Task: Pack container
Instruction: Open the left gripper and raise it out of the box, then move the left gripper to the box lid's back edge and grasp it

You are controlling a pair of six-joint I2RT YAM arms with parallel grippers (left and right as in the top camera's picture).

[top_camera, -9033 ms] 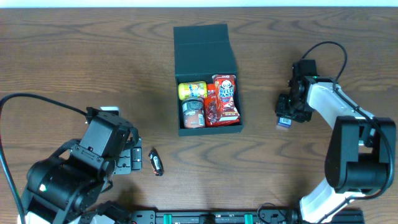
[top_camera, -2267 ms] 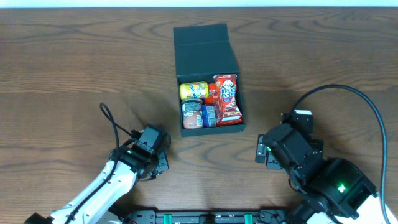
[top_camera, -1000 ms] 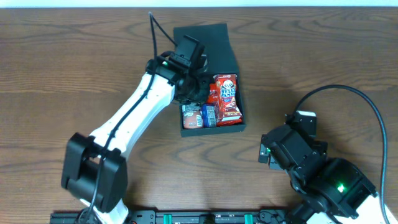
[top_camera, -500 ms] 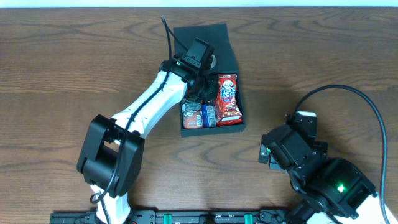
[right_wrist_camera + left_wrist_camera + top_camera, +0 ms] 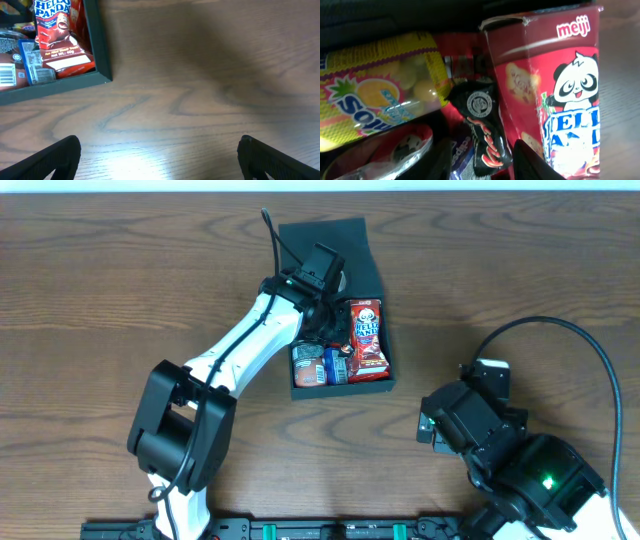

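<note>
The container is a dark teal box on the table, its flap lid folded back. Inside lie a red Hello Panda box, a can and a blue packet. My left gripper reaches down into it. In the left wrist view the left gripper is open, and a black snack packet lies loose between the fingers, next to the Hello Panda box and a yellow candy bag. My right gripper hangs open over bare wood, right of the container's corner.
The right arm's body sits at the front right of the table. The left arm stretches diagonally from the front left to the box. Wood table surrounds the box.
The left gripper has moved from the front left down to the box and opened its jaws, letting go of the black snack packet inside. The right arm has lifted away and opened its gripper.
</note>
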